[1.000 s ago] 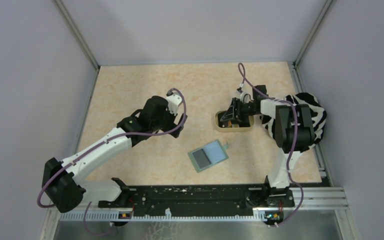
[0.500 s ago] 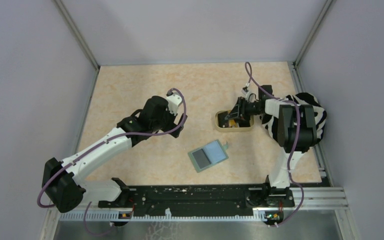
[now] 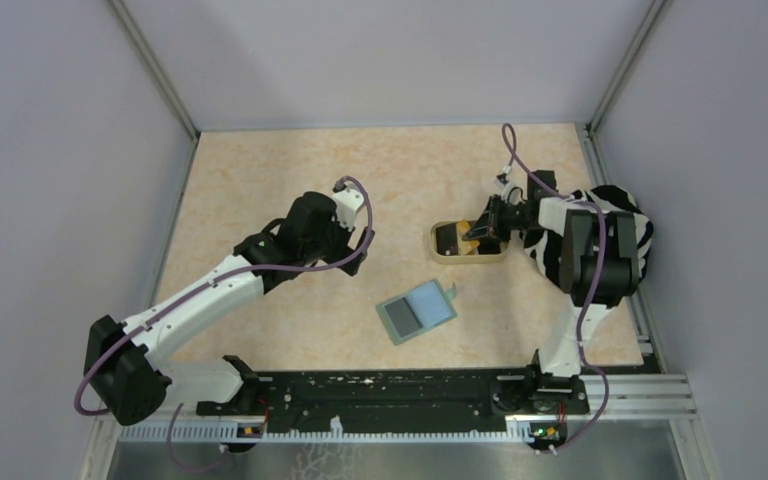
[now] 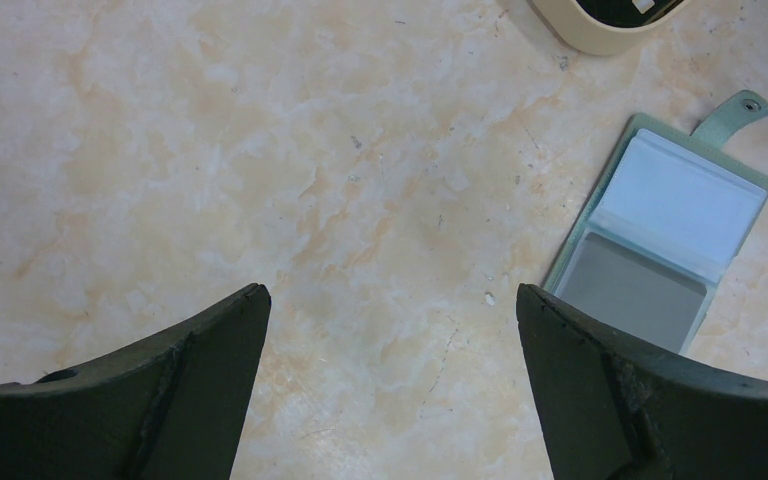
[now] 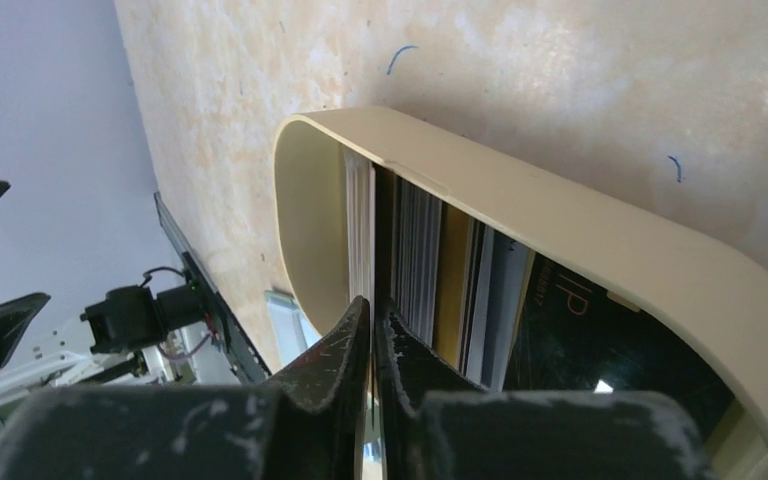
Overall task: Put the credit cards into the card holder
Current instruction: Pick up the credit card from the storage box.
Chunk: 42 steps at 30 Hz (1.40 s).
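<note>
The right gripper [image 5: 372,305] is pinching one credit card [image 5: 360,220] by its thin edge in the far-right tray [image 5: 600,235], jaws nearly shut, probably risking a slip or dragging neighbours out; the left gripper [image 4: 390,290], jaws wide open, is hovering just left of the card holder [image 4: 670,230].

A: Tally on the tabletop [image 3: 260,180]?
B: One card holder [image 3: 417,312], near side, centre. One tan tray [image 3: 438,247], right of centre.
A: And the credit cards [image 5: 430,270]?
B: Several, packed in the tray; exact number unreadable. Two hands: left hand [image 4: 390,295], right hand [image 5: 372,305].
</note>
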{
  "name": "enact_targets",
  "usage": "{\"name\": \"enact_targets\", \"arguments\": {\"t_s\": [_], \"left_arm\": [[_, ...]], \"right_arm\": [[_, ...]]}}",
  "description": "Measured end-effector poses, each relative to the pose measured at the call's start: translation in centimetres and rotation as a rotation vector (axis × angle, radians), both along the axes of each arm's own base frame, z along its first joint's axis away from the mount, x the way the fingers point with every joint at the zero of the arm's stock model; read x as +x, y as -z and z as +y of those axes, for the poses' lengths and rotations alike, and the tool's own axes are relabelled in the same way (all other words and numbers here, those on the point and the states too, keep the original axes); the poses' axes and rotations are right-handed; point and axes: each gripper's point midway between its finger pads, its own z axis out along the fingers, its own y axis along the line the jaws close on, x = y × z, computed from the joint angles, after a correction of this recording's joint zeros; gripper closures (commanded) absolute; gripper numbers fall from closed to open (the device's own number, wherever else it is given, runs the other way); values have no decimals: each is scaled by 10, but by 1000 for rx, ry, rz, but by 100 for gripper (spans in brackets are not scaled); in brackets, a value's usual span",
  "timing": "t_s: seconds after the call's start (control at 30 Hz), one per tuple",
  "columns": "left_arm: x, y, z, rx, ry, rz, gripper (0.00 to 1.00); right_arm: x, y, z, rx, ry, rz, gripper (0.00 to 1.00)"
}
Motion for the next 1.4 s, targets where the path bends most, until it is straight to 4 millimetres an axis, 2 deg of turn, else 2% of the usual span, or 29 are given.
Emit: {"name": "enact_targets", "arguments": {"t_s": [0.17,0.27,0.63,0.77,1.03,1.4], "left_arm": [[0,0,0,0,0,0,1],[0,0,0,0,0,0,1],[0,1,0,0,2,2,1],[-2,2,0,-2,8,6,1],[-4,0,0,-12,12,1,1],[-5,4,1,-9,12,3,1]], "right_arm": [[1,4,-6,-56,5,0,100],[2,0,-11,-95,4,-25,100],[11,-49,-48,-211,34,-218,100],[10,-69,-55,-206,34,-290,100],[3,-103,-43,-118,-17,-406,100],[-6,-118,-28,-6,-71,-465,100]]}}
